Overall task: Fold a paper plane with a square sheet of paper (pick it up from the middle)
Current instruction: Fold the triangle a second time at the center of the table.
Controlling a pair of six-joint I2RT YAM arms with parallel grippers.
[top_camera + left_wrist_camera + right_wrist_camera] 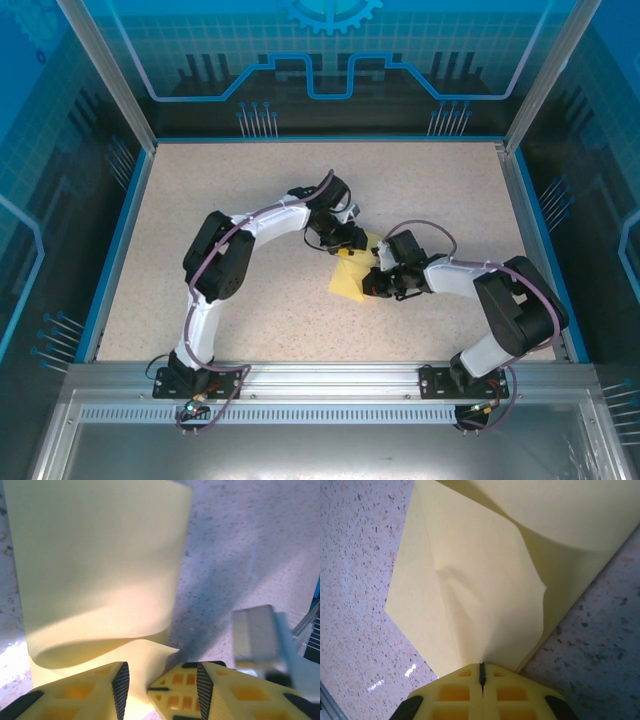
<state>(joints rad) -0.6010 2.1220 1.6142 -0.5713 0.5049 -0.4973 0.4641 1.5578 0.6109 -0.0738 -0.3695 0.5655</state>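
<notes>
The thin pale-yellow square sheet of paper (352, 277), partly folded and curling, sits mid-way across the speckled bench (250, 190) between both arms. The right gripper (481, 672) has its jaws closed on a creased edge; the left gripper (139, 680) holds its jaws parted above the sheet.

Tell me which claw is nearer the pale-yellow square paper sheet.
Right. The right claw is shut on an edge of the pale-yellow square paper sheet; the left claw hovers over the sheet, jaws parted.
</notes>
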